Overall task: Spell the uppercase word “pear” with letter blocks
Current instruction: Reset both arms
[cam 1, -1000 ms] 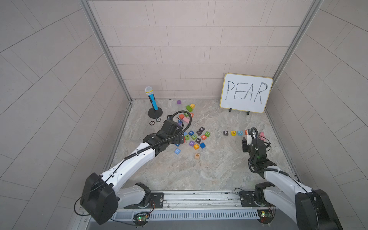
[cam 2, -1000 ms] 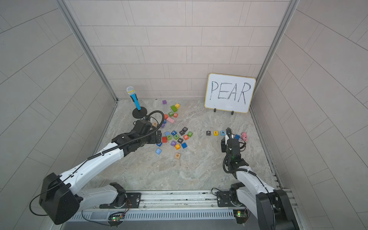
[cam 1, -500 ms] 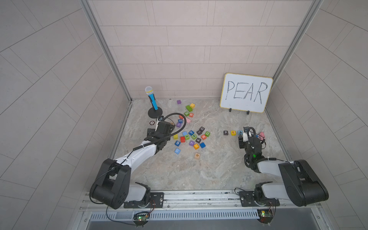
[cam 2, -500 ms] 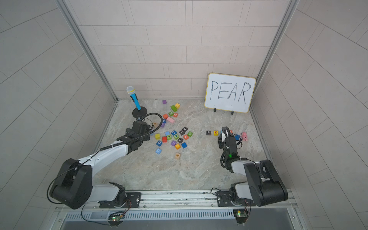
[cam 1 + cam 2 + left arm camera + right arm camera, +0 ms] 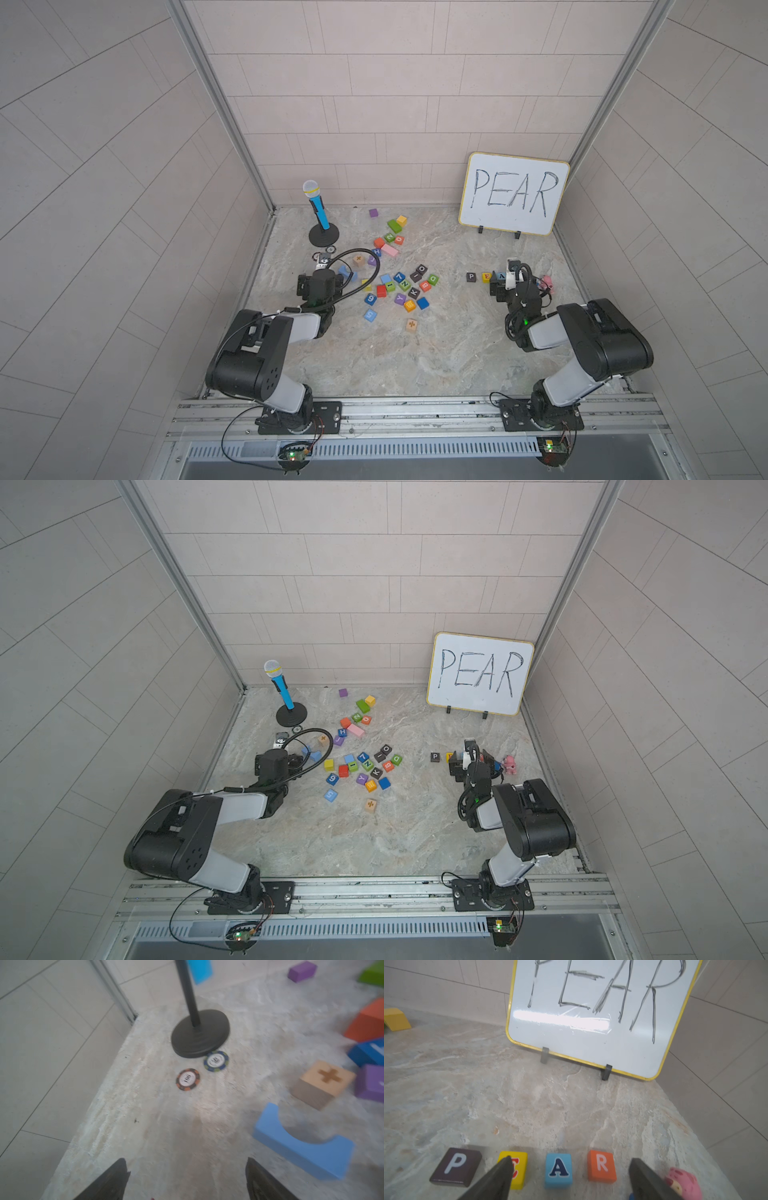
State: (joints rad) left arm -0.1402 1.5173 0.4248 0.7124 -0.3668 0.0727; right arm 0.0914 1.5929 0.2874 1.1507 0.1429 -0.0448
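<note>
Four letter blocks lie in a row on the stone floor in front of the whiteboard: black P [image 5: 455, 1166], yellow E [image 5: 520, 1172], light blue A [image 5: 558, 1171] and orange-red R [image 5: 601, 1165]. In both top views P [image 5: 471, 276] [image 5: 435, 756] and E [image 5: 486, 276] show, and my right arm hides R. My right gripper [image 5: 571, 1158] [image 5: 508, 279] hangs open just above the row, holding nothing. Its fingers straddle A and R without touching them. My left gripper [image 5: 187, 1160] [image 5: 321, 272] is open over bare floor near the left wall.
A whiteboard [image 5: 514, 193] reading PEAR stands at the back right. A pink toy figure [image 5: 683, 1182] sits beside R. A toy microphone stand [image 5: 200, 1032], two poker chips [image 5: 188, 1079], a blue arch block [image 5: 301, 1145] and a plus block [image 5: 324, 1082] lie near the left gripper. Several loose blocks [image 5: 399, 284] lie mid-floor.
My right gripper has opened wide and R lies free at the end of the row. Both arms have folded back; the left gripper left the block pile and moved toward the left wall.
</note>
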